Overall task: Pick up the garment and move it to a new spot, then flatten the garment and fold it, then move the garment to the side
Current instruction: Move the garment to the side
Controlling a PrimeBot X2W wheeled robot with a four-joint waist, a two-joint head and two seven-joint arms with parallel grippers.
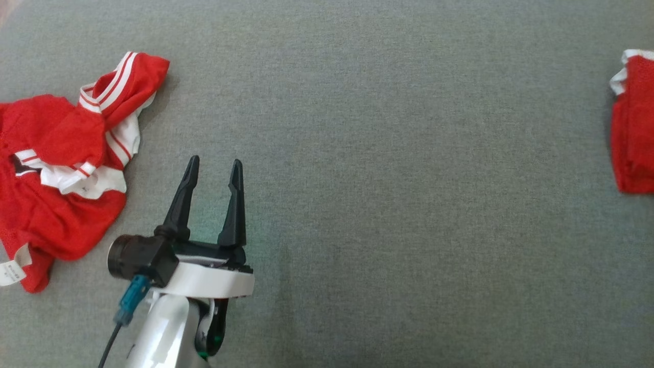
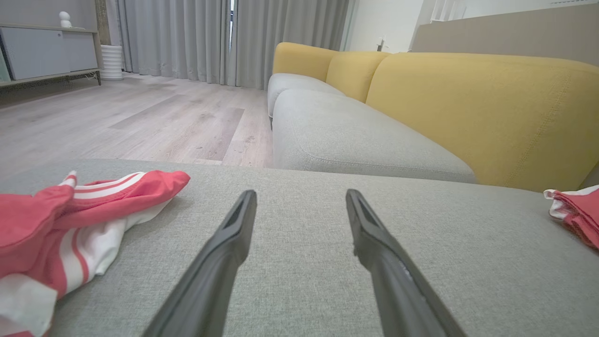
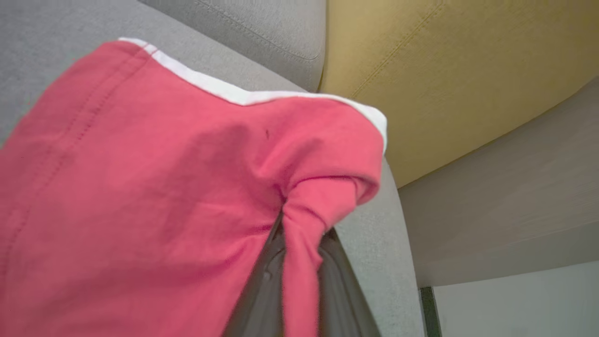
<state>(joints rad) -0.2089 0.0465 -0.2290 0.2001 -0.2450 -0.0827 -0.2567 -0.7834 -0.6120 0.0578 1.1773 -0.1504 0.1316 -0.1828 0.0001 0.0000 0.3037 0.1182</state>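
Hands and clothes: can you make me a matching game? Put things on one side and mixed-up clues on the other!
Things:
1. left hand
2. right hand
3. striped garment
4. sofa back

Clues:
A. yellow
B. open, holding nothing
C. crumpled on the grey cushion
D. shut on red cloth

Pairs: 1-B, 2-D, 3-C, 4-A
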